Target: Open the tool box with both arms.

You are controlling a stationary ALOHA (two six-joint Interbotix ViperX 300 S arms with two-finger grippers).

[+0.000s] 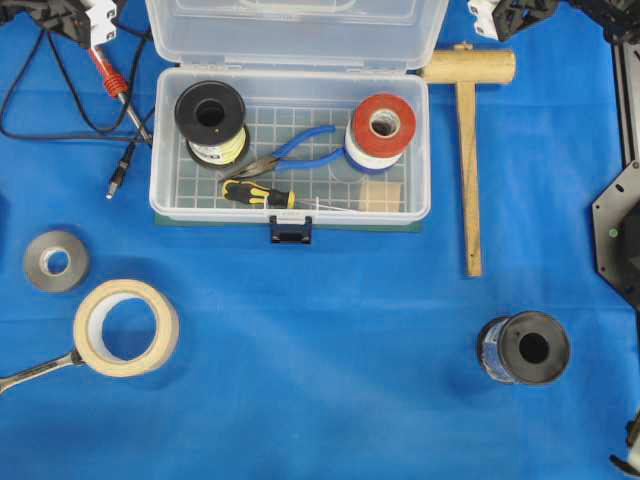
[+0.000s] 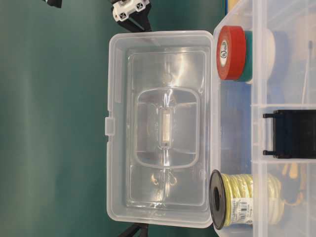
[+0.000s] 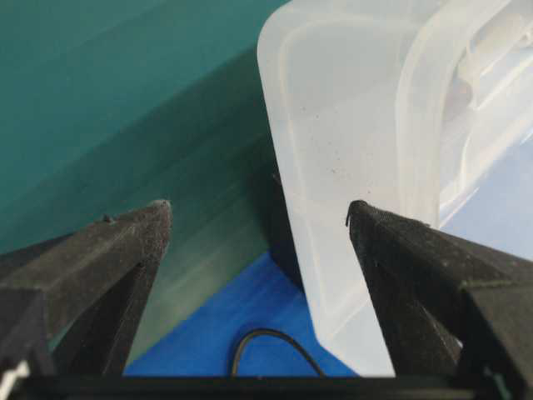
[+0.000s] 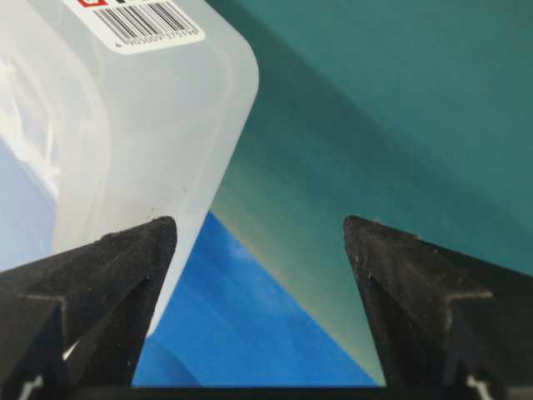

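Left gripper (image 3: 258, 217): jaws spread wide, holding nothing; one finger (image 3: 416, 275) just beside a corner of the lid (image 3: 350, 167), contact cannot be told; seen overhead at the top left edge (image 1: 85, 25), behind the box.
Right gripper (image 4: 260, 229): jaws spread wide, holding nothing; one finger (image 4: 108, 267) in front of the lid's other corner (image 4: 158, 142), contact cannot be told; seen overhead at the top right edge (image 1: 500, 15).
Tool box (image 1: 290, 205): clear plastic, open, on the blue cloth (image 1: 330, 380), centre back of the table; dark blue latch (image 1: 290, 232) hangs at the front edge.
Lid: raised upright at the back (image 1: 295, 35); table-level view shows its inner face (image 2: 163, 128) standing vertical.
Box contents: black spool of yellow wire (image 1: 210, 122) at left; red-topped tape roll (image 1: 380, 128) at right; blue-handled pliers (image 1: 290, 155) between them; black-and-yellow screwdriver (image 1: 258, 194) near the front; small wooden block (image 1: 380, 195) front right.
Right of box: wooden mallet (image 1: 468, 150), head just beside the box's back corner, handle pointing toward the front.
Left of box: red-and-black probes with cables (image 1: 115, 100).
Front left: grey tape roll (image 1: 55, 260); beige masking tape roll (image 1: 125, 327); wrench (image 1: 35, 370) touching the masking tape.
Front right: dark spool (image 1: 525, 348), well apart from the box.
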